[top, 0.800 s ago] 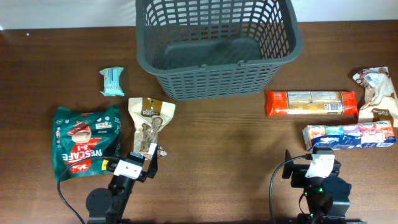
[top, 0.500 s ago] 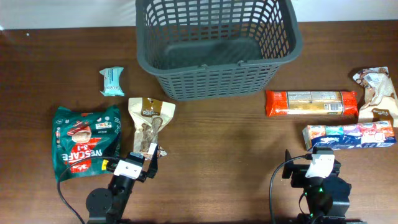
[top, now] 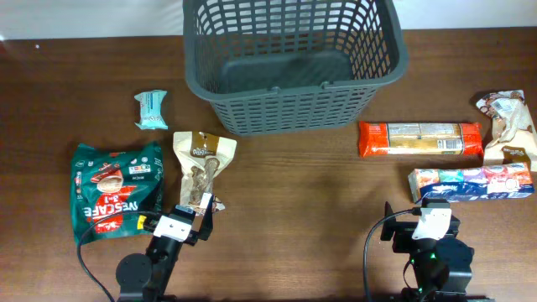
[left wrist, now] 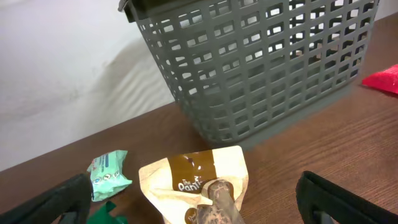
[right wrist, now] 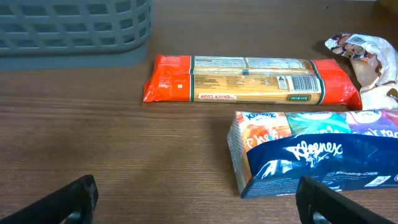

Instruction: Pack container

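Note:
The dark grey lattice basket (top: 289, 63) stands at the table's back centre, empty; it also shows in the left wrist view (left wrist: 261, 62) and in the right wrist view (right wrist: 74, 31). My left gripper (left wrist: 193, 202) is open and empty, raised at the front left, just before a tan and brown snack pouch (top: 200, 168) (left wrist: 199, 186). My right gripper (right wrist: 196, 199) is open and empty at the front right, near a blue Kleenex pack (top: 470, 183) (right wrist: 311, 152).
A green Nescafe bag (top: 116, 191) and a small mint packet (top: 151, 109) (left wrist: 109, 174) lie at the left. An orange spaghetti pack (top: 419, 139) (right wrist: 249, 79) and a crumpled white wrapper (top: 508, 126) (right wrist: 367, 62) lie at the right.

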You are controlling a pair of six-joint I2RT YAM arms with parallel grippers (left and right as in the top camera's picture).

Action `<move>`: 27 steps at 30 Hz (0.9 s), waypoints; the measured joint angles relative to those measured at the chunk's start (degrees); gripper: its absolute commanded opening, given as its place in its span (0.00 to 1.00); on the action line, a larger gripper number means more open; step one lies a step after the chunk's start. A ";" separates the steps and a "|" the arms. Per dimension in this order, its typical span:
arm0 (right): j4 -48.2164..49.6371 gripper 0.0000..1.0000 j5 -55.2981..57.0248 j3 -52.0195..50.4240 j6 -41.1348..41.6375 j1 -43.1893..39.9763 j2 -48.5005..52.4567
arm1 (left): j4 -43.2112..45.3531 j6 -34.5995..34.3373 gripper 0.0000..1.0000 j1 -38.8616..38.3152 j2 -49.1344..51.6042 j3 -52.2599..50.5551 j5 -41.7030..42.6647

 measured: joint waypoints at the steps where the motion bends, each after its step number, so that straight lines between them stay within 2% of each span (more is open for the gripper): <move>1: 0.00 0.99 0.00 0.00 0.00 0.00 0.00 | 0.00 0.00 0.99 0.00 0.00 0.00 0.00; 13: 0.00 0.99 -0.24 0.00 0.22 0.00 0.00 | 0.00 -0.48 0.99 0.00 0.00 0.00 0.33; 19: 0.92 0.99 -7.32 0.00 3.26 0.00 0.00 | 0.00 -2.67 0.99 0.00 0.00 0.00 0.50; 23: 3.45 0.99 -15.23 -0.02 4.35 0.00 0.00 | -0.63 -7.23 0.99 0.00 0.00 0.11 0.50; 27: 4.81 0.99 -21.51 0.72 4.70 0.00 0.35 | -7.45 -11.34 0.99 0.00 0.20 3.39 0.48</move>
